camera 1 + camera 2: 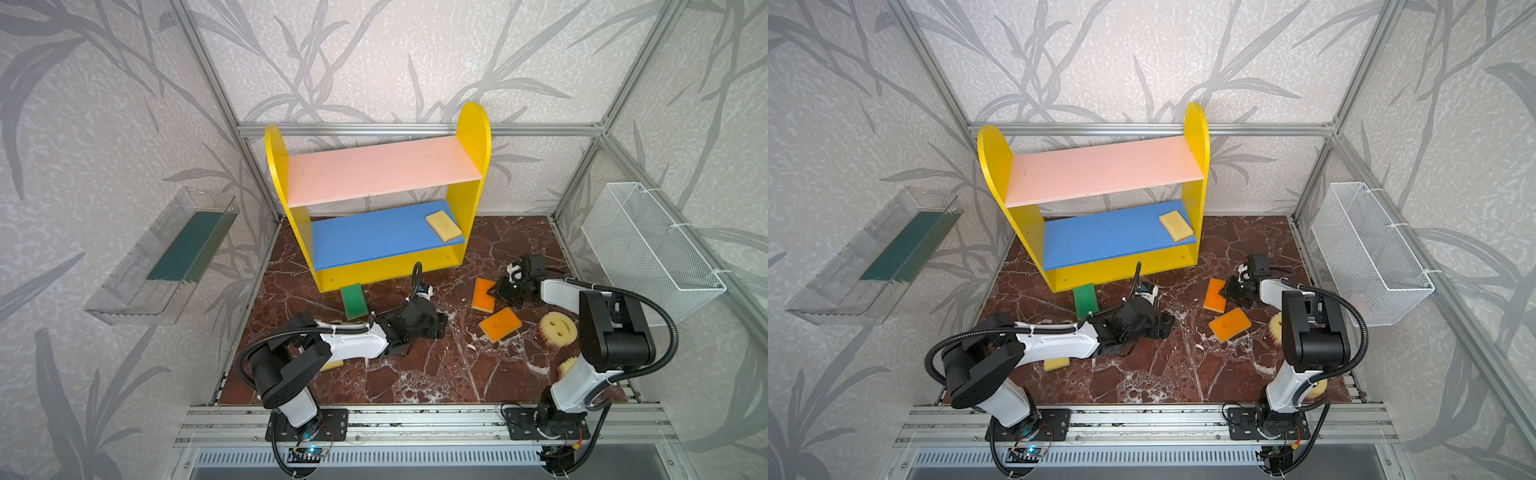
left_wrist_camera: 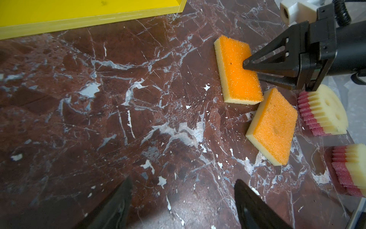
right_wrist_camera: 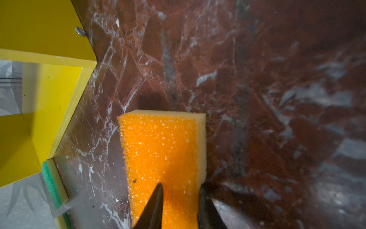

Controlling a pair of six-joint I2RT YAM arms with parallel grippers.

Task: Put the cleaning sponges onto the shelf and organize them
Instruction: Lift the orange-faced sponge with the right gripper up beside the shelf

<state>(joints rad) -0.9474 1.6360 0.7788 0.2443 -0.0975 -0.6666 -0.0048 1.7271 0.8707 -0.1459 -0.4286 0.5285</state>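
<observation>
Shelf: standing at the back of the marble tabletop, with a pale yellow sponge lying at the right end of its blue board.

Right claw: narrow, pinching the long edge of an orange-faced sponge that is lying flat before the shelf's right end. One finger is pressing the orange face and the other the pale side.

Left claw: gaping wide over bare tabletop, holding nothing.

Also lying on the tabletop:
- second orange-faced sponge, just beside the first
- green-faced sponge, just beside the shelf's base
- smiley sponge
- second smiley sponge, partly hidden by the right arm
- yellow sponge, under the left arm
</observation>
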